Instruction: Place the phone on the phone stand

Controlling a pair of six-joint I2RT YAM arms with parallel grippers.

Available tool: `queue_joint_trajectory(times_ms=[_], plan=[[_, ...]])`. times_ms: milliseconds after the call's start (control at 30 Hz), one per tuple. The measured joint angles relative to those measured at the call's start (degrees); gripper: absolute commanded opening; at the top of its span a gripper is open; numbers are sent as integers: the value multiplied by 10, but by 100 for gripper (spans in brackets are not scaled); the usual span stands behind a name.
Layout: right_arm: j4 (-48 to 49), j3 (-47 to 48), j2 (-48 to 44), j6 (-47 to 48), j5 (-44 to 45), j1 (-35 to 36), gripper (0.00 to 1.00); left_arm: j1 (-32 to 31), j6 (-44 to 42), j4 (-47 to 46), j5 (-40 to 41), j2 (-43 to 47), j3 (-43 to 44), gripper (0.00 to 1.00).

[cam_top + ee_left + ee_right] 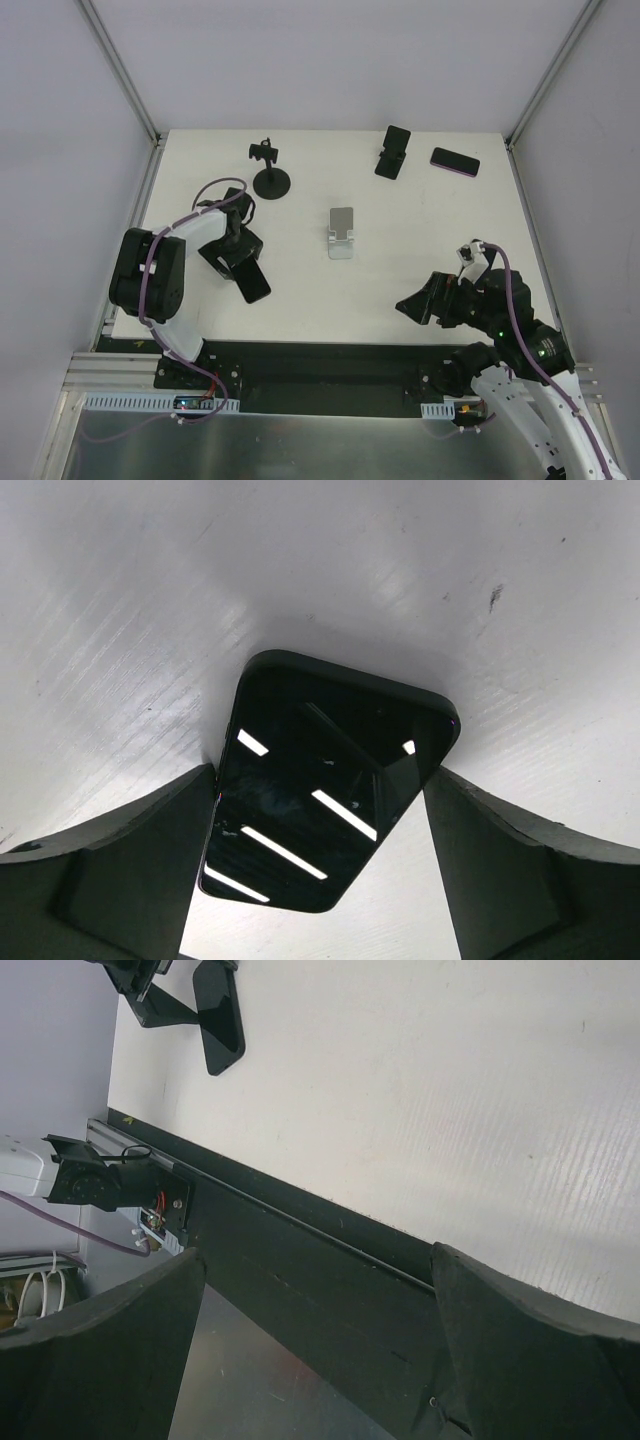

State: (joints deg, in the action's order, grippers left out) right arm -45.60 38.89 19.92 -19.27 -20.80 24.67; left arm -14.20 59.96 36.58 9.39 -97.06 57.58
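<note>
A black phone (330,790) with a glossy dark screen lies slanted between my left gripper's (320,870) fingers, whose pads press its two long edges. In the top view the left gripper (238,266) is at the table's left, and the phone (255,284) sticks out of it toward the front. The phone also shows in the right wrist view (218,1022). A silver phone stand (341,233) sits at the table's middle, to the right of the left gripper. My right gripper (420,303) is open and empty over the table's front edge (330,1250).
A black stand with a round base (271,177) stands at the back left. A black folding stand (393,152) and a second dark phone (455,161) lie at the back right. Grey enclosure walls border the white table (420,230).
</note>
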Motion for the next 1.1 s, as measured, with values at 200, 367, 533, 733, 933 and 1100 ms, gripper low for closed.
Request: queue_joint_trajectory(times_ms=[200,367,533,733,933,1100], plan=[[0,0,-4,-1,0,0,96,-1,7,-3,-3,9,-11,93],[4,0,-7,-9,-1,0,96,-10,-9,-2,-3,10,-12,92],[4,0,-16,-13,-1,0,96,-13,-10,-2,-4,13,-16,82],[4,-1,-19,-17,-1,0,96,-20,-1,2,-3,13,-14,45],[4,-1,-30,-18,1,0,96,-23,5,-4,-3,17,-19,24],[3,-1,-42,-19,8,0,96,-34,-9,-32,3,49,-51,0]])
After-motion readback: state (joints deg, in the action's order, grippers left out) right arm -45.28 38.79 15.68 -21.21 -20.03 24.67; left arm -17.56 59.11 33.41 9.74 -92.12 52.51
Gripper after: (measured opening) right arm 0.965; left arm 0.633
